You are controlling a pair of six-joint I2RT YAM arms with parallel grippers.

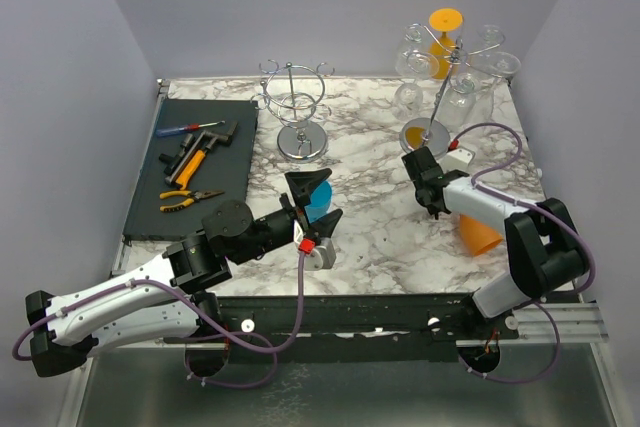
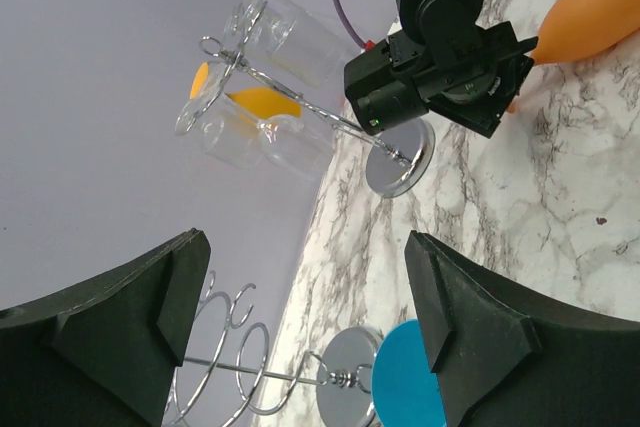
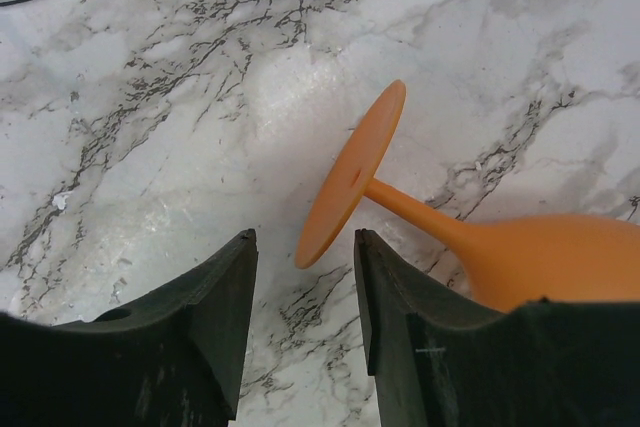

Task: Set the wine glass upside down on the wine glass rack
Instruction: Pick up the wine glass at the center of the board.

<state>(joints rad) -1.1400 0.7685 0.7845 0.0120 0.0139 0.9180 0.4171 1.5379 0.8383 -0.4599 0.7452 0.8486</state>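
Note:
An orange wine glass lies on its side on the marble table, its round foot turned toward my right gripper. That gripper is open, and the lower rim of the foot sits just between its fingertips. In the top view the glass lies at the right, beside the right gripper. The wine glass rack stands at the back right and holds several clear glasses and one orange glass, upside down. My left gripper is open and empty, high above a blue wine glass, whose foot shows by one finger.
A second, empty wire rack stands at the back middle on a round chrome base. A dark mat with hand tools lies at the left. My right wrist camera sits near the loaded rack's base.

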